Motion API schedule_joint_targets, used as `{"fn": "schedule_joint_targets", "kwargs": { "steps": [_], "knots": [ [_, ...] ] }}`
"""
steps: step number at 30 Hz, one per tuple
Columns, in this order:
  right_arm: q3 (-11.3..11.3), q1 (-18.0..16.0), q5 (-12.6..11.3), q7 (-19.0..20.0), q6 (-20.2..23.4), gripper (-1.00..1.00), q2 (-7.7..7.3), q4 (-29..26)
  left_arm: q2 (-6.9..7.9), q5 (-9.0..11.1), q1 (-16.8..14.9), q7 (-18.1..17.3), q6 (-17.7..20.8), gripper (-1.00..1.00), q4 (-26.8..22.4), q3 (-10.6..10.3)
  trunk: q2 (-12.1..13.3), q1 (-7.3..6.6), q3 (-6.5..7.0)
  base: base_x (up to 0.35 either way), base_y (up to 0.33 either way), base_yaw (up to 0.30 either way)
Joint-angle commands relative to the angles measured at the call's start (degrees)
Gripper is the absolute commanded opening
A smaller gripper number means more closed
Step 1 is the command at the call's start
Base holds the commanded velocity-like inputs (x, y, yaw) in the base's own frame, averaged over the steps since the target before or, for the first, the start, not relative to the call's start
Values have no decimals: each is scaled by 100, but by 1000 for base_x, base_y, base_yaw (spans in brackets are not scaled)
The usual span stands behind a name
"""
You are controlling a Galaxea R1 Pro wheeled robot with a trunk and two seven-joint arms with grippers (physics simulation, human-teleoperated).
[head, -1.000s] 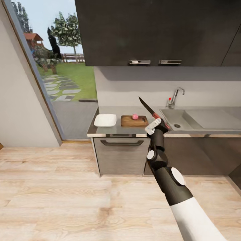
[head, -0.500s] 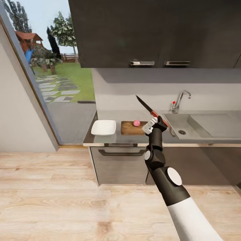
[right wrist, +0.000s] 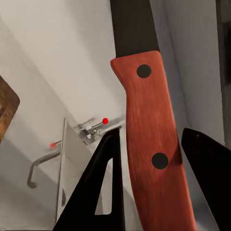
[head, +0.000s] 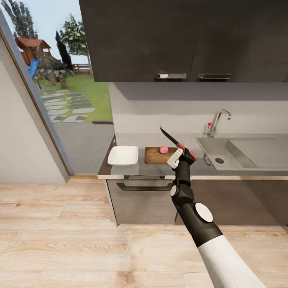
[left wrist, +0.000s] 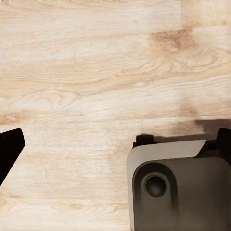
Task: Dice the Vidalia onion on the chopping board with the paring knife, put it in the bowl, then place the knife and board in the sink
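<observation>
right gripper (head: pixel 181 154) clamped on knife (head: pixel 173 140), blade raised toward the far left, near the board's (head: pixel 156 155) right end. onion (head: pixel 163 149) whole on board, left of sink (head: pixel 224 152). dicing step at hand: next, bring blade down over onion. left gripper's state: open and empty.
</observation>
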Motion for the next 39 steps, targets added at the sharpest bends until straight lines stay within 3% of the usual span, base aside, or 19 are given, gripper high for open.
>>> {"fn": "schedule_joint_targets", "kwargs": {
  "steps": [1, 8, 16, 28, 39],
  "knots": [
    [11, -5, 42, -2, 51, -100, -1, 10, 1, 19, -1, 31, -6, 100, -7, -49, -11, 3, -11, 0, 0, 0],
    [5, -4, 37, -3, 55, -100, 21, 40, 1, 24, -1, 31, 0, 100, -7, -49, -11, 3, -11, 56, 0, 0],
    [2, -6, 25, -3, 55, -100, 64, 150, 1, 18, -1, 31, 1, 100, -6, -49, -11, 3, -11, 296, 0, 0],
    [-20, -6, 4, 5, 38, -100, 114, 304, 1, 18, -1, 31, 1, 100, -3, -49, -11, 3, -11, 45, 0, 0],
    [-21, -4, 9, 0, 40, -100, 114, 391, 1, 20, -1, 31, 1, 100, 1, -49, -11, 3, -11, 289, 0, 0]
  ]
}}
